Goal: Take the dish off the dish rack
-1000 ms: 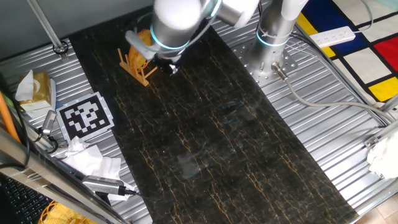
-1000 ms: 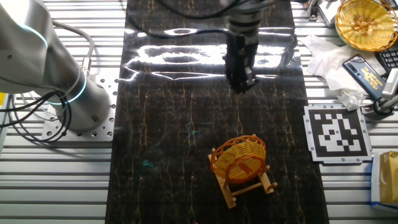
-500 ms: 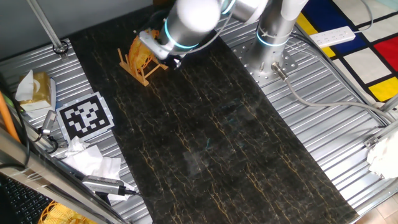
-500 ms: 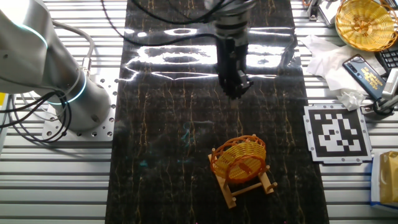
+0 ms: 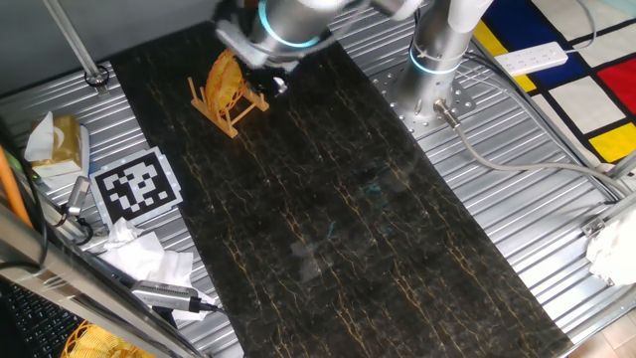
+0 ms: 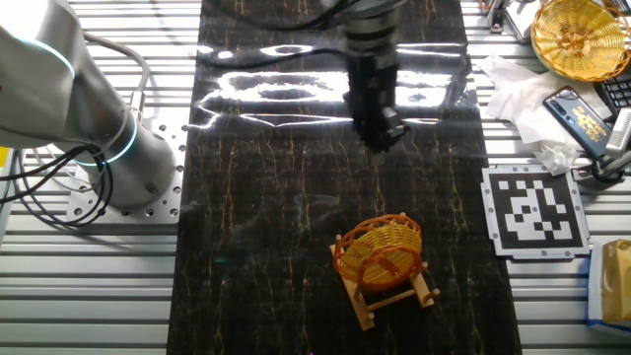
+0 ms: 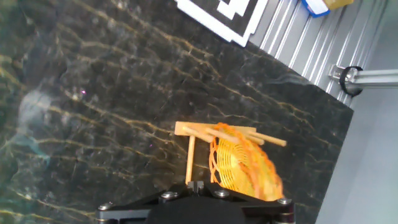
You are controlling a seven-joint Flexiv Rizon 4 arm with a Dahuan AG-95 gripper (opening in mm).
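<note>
The dish (image 6: 379, 252) is an oval yellow-orange wicker dish. It stands on edge in the small wooden dish rack (image 6: 396, 294) on the black marble mat. In one fixed view the dish (image 5: 223, 84) and rack (image 5: 225, 112) sit at the mat's far left corner. My gripper (image 6: 385, 135) hangs above the mat, apart from the dish, with its fingers together and nothing between them. In the hand view the dish (image 7: 241, 167) and rack (image 7: 190, 155) lie just beyond my gripper (image 7: 196, 185). In one fixed view my gripper (image 5: 273, 86) is right of the dish.
A black-and-white marker board (image 6: 535, 209) lies beside the mat near the rack. A round wicker basket (image 6: 577, 35), crumpled tissue (image 6: 518, 84) and a phone (image 6: 580, 111) lie beyond it. The robot base (image 6: 118, 148) stands on the other side of the mat.
The arm's wrist has swung over the far end of the mat and the gripper has shifted slightly beside the rack. The dish and rack have not moved.
</note>
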